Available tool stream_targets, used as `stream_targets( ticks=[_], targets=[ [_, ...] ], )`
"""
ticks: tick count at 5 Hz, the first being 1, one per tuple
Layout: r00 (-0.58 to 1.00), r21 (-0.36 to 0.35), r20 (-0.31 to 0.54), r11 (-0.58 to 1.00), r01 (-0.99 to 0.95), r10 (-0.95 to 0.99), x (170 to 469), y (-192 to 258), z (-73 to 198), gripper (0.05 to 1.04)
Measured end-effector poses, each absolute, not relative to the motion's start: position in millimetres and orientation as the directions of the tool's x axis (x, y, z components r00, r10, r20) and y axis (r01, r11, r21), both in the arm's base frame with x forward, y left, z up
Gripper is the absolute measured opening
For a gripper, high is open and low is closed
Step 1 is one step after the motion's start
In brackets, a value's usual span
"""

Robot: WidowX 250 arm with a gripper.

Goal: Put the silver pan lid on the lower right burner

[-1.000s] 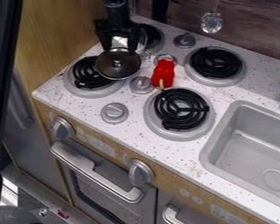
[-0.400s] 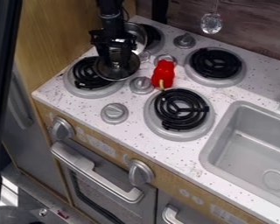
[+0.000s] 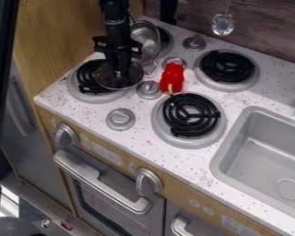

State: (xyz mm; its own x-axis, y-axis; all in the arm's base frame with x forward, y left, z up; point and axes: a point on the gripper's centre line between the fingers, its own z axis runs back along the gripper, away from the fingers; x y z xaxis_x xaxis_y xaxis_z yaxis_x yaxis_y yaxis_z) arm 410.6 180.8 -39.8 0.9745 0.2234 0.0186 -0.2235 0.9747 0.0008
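Camera view: black gripper (image 3: 120,73) seen pointing down at silver pan lid (image 3: 135,75); how far it is opened, and whether lid is gripped, cannot be told; right part of lower left burner (image 3: 87,77) overlapped by lid; metal pan (image 3: 146,38) tilted at upper left burner (image 3: 165,40); red toy (image 3: 173,76) placed behind lower right burner (image 3: 188,115); sink (image 3: 251,138) seen farther right.

A red toy pepper (image 3: 172,77) lies among grey knobs (image 3: 149,89). Metal pan (image 3: 151,41) tilted at back left; grey sink (image 3: 261,150) at right.
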Motion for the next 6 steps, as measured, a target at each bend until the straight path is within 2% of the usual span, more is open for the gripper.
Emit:
stream_targets(
  ticks=[2,3,4,6],
  targets=[
    [0.979,0.003,0.023,0.98,-0.2,0.2,398,170,-32,0.267],
    [0.977,-0.003,0.083,0.98,-0.198,0.198,395,154,1,0.267],
    [0.982,-0.015,0.115,0.989,-0.146,0.147,388,110,25,0.267],
    [0.999,-0.02,0.021,0.999,-0.05,0.05,352,28,-9,0.267]
  ],
)
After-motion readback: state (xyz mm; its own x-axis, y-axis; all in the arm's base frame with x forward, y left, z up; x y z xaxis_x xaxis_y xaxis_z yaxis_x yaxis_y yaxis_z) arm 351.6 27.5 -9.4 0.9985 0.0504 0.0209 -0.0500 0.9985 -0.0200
